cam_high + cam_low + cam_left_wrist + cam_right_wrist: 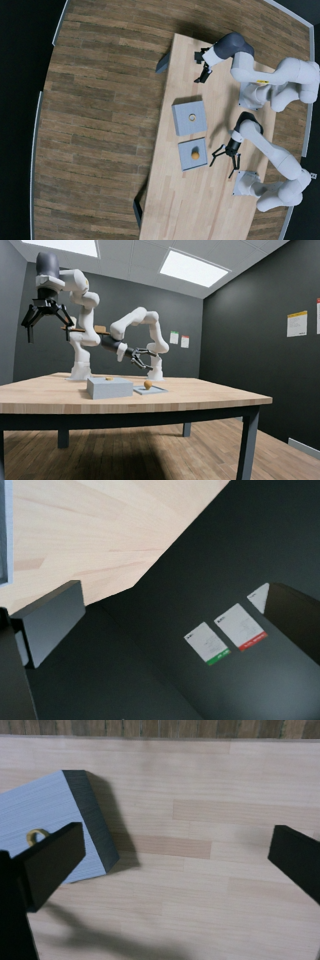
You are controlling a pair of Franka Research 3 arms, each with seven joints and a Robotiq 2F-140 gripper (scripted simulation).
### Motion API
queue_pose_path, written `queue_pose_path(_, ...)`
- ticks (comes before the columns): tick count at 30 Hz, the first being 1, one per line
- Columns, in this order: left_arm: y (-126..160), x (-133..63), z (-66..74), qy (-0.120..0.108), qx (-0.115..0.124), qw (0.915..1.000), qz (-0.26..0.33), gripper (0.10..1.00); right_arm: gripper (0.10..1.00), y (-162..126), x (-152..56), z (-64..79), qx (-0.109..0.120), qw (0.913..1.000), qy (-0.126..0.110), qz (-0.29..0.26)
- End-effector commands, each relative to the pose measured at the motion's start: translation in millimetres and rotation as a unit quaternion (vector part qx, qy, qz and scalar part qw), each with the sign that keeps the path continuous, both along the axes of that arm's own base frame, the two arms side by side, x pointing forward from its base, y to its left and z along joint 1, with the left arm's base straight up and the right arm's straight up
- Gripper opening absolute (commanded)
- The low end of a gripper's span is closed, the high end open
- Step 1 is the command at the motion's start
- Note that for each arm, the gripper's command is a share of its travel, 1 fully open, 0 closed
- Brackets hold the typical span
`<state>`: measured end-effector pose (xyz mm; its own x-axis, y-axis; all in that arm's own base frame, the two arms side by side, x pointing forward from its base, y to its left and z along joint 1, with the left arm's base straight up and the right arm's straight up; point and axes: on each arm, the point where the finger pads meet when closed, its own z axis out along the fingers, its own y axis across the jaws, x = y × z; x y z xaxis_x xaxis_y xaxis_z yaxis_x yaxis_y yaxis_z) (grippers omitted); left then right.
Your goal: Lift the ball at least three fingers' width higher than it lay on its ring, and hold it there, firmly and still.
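An orange ball (195, 155) (147, 384) sits in the shallow grey tray (186, 162) (140, 390), on a small narrow support mostly hidden beneath it. A pale yellow ring (192, 121) (109, 378) (30, 839) lies bare on top of the grey box (184, 126) (111, 391) (50, 802). My left gripper (220, 171) (153, 361) (174, 598) is open and empty, tilted, above the table beside the tray on the robot bases' side. My right gripper (199, 65) (49, 341) (176, 840) is open and empty, pointing down high above the table, beyond the box from the tray.
The box stands close beside the tray, with a narrow gap between them, and is taller than it. Both stand on the wooden table (178, 201) (206, 392) (200, 885). The left wrist view shows mostly the dark wall with posters (240, 627).
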<state>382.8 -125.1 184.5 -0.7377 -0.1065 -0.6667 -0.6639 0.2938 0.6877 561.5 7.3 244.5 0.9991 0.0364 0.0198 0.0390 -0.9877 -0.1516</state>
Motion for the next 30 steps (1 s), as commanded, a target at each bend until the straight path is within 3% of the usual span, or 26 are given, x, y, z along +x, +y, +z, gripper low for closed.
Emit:
queue_pose_path(1, 0.0, 0.0, 0.1, 0.000, 0.000, 1.0000, 0.000, 1.000, 1.000, 0.0, 0.0, 0.1, 0.000, 1.0000, 0.000, 0.000)
queue_pose_path(22, 1.1, 0.4, 0.1, -0.001, -0.001, 1.0000, 0.002, 1.000, 1.000, 0.0, 0.0, 0.1, 0.000, 1.0000, 0.000, 0.000)
queue_pose_path(30, 16.8, 6.0, 1.1, -0.008, -0.014, 0.9992, 0.037, 1.000, 1.000, 0.0, 0.0, 0.1, 0.000, 1.0000, 0.000, 0.000)
